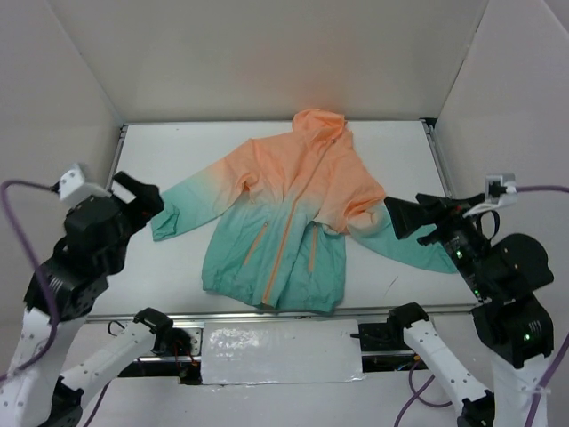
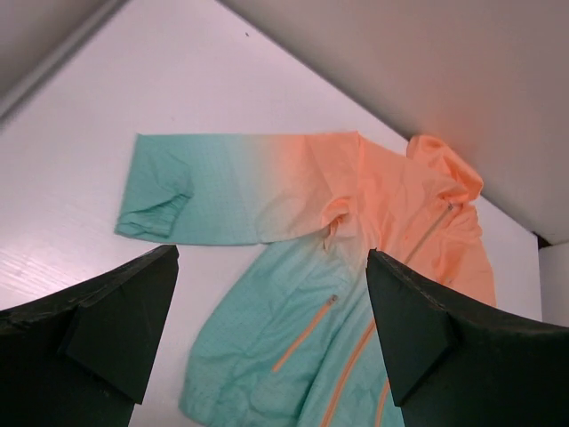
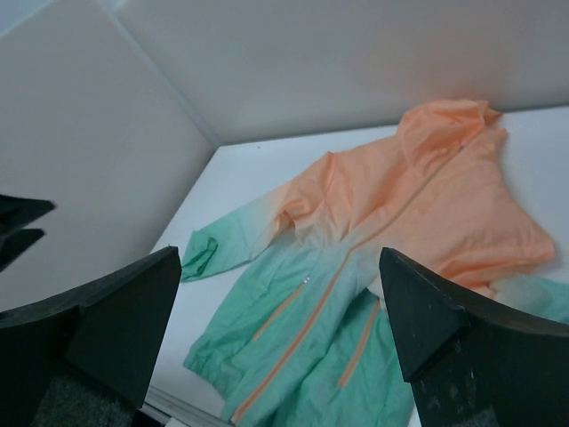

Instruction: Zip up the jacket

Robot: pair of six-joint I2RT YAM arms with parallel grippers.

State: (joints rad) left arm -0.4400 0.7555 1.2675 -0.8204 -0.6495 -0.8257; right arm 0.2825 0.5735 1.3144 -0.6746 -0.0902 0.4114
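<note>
The left gripper (image 1: 142, 200) is held wide open, with nothing between its fingers (image 2: 116, 320). The jacket (image 1: 284, 213) is spread flat on the table (image 1: 178, 147), front up, ahead of both sets of fingertips. Its teal cuff (image 2: 151, 215) lies just beyond the left fingertips, apart from them. Should that cuff be caught or nudged on the way in, the thin cloth would likely be dragged and the front pulled askew.

Further right, between the two grippers, the zipper (image 1: 289, 222) is seen as an orange line running from hem (image 1: 240, 292) to hood (image 1: 320, 124). Whether its teeth are already joined, and where the slider sits, cannot be told. If the slider is pulled while the hem is not pinned, the light garment is likely to be slid or bunched rather than closed. Loose fabric could also be drawn into the slider and jammed.

The right gripper (image 1: 396, 218) is likewise spread wide and empty, hanging over the other sleeve (image 1: 427, 247); it is well clear of it. That sleeve could be pinched by mistake in a descent from there, and the small pull might be missed altogether.
</note>
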